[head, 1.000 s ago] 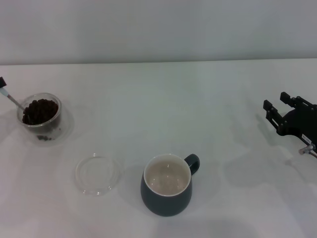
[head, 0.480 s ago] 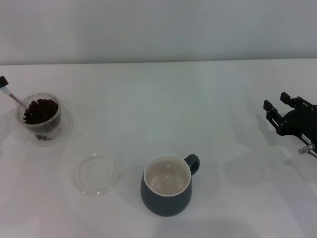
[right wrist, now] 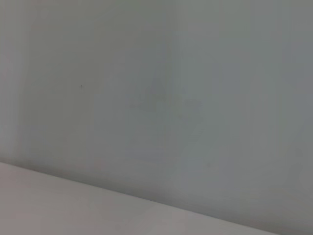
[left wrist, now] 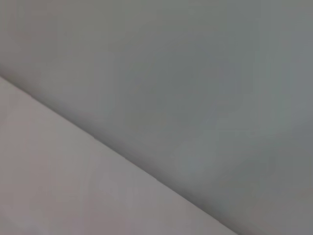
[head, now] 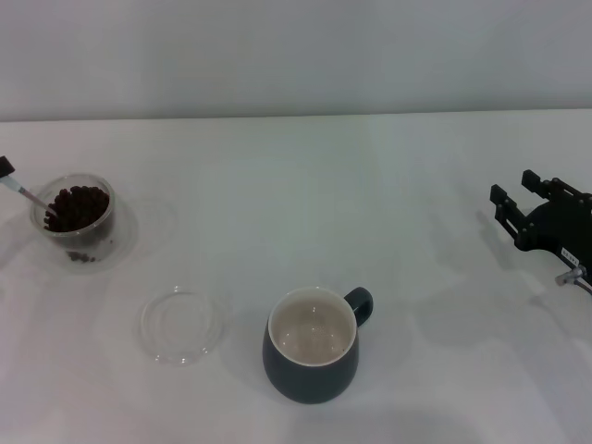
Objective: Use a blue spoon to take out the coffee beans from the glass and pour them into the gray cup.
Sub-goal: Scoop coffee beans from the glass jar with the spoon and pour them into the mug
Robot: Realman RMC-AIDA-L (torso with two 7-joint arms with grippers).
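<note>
Resting with its metal bowl buried in the coffee beans point(head: 74, 205) inside the glass point(head: 73, 220) at the surface's far left, the spoon point(head: 20, 190) looks light, stiff and slippery, best pinched on its handle, though the left tool's state cannot be told, while the right tool point(head: 518, 196) idles with jaws apart, far from the gray cup point(head: 311, 370).

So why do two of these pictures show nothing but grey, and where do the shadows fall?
Head view: even, soft light; faint shadows lie beside the gray cup and the glass, and the right pincer is sharp. Left wrist view and right wrist view: only a blank wall and a pale surface edge, nothing to focus on.
</note>
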